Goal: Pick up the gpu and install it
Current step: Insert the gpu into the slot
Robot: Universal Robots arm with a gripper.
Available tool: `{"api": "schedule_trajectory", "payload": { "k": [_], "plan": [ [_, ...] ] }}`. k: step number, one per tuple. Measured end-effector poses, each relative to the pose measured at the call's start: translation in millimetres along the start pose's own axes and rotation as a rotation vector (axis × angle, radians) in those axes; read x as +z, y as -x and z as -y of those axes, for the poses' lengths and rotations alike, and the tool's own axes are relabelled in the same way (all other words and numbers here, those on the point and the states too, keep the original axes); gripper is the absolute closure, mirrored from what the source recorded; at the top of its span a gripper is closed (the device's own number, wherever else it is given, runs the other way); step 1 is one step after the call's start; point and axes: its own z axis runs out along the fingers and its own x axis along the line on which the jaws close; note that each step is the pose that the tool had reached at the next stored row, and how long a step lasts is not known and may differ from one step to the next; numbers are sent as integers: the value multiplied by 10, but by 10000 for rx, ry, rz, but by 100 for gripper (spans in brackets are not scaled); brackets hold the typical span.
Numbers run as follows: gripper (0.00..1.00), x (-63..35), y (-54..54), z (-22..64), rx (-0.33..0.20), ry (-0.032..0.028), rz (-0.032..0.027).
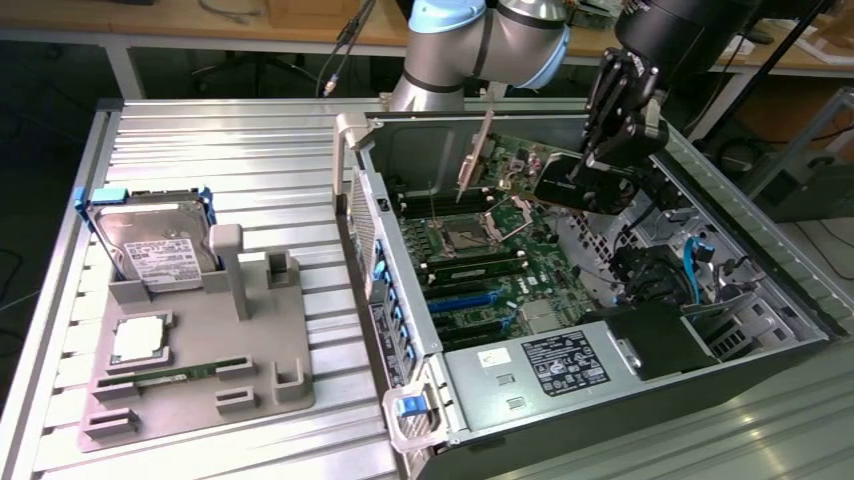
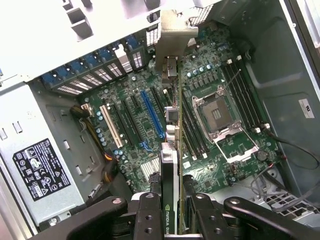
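The gpu (image 1: 534, 175) hangs tilted in the air over the open computer case (image 1: 747, 300), above the motherboard (image 1: 467, 270). It is a thin card with a dark block at one end and a pale metal bracket (image 1: 470, 165) at the other. My gripper (image 1: 601, 160) is shut on the dark end. In the wrist view the gpu (image 2: 170, 160) shows edge-on between my black fingers (image 2: 149, 212), with my gripper (image 2: 172, 212) clamped on it. Its bracket (image 2: 172, 35) points toward the case's rear slots. The card floats above the blue slot (image 2: 152, 115) and the long black slots.
A white slot (image 2: 111, 127), the CPU socket (image 2: 217, 115) and memory slots lie on the board. The power supply with its label (image 1: 567, 362) sits at the case's near end. On the exterior view's left a grey fixture (image 1: 267, 390) holds a hard drive (image 1: 154, 245), a CPU (image 1: 140, 340) and a memory stick (image 1: 174, 375).
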Motion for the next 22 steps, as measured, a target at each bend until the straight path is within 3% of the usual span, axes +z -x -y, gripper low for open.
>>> {"api": "schedule_trajectory", "payload": {
  "k": [22],
  "plan": [
    [73,0,0,0,-1259,31,-47]
  ]
}}
